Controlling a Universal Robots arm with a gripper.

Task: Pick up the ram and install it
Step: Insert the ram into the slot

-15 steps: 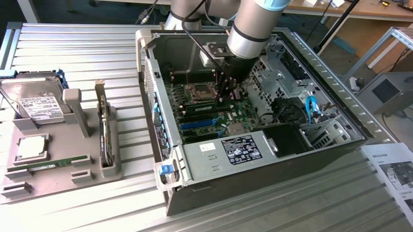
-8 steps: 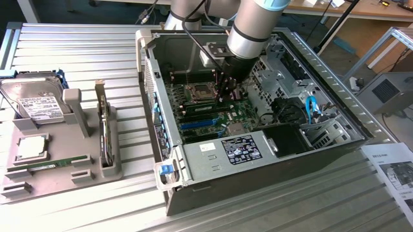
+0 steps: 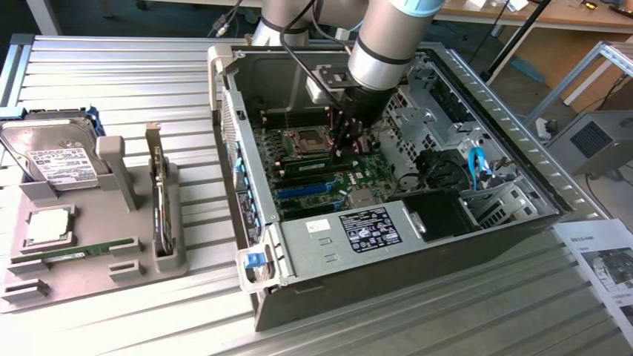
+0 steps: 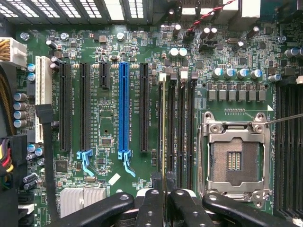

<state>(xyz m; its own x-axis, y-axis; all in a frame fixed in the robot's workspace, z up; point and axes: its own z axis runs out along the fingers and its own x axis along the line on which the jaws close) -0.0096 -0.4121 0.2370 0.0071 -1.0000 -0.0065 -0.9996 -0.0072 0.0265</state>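
The pincer (image 4: 164, 201) is clamped on the ram (image 4: 164, 127), held edge-on inside the case (image 3: 396, 289), along a memory slot of the motherboard (image 4: 109, 109) near the CPU socket (image 4: 234, 161). The case stands on the counter (image 3: 118, 81).

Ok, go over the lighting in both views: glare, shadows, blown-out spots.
Exterior view: glare washes out the ribbed table beside the computer case, whose inside lies in shadow under the arm. Wrist view: the motherboard is evenly lit, the vents at the case wall blow out white, and the gripper, shut on the ram, reads as black.
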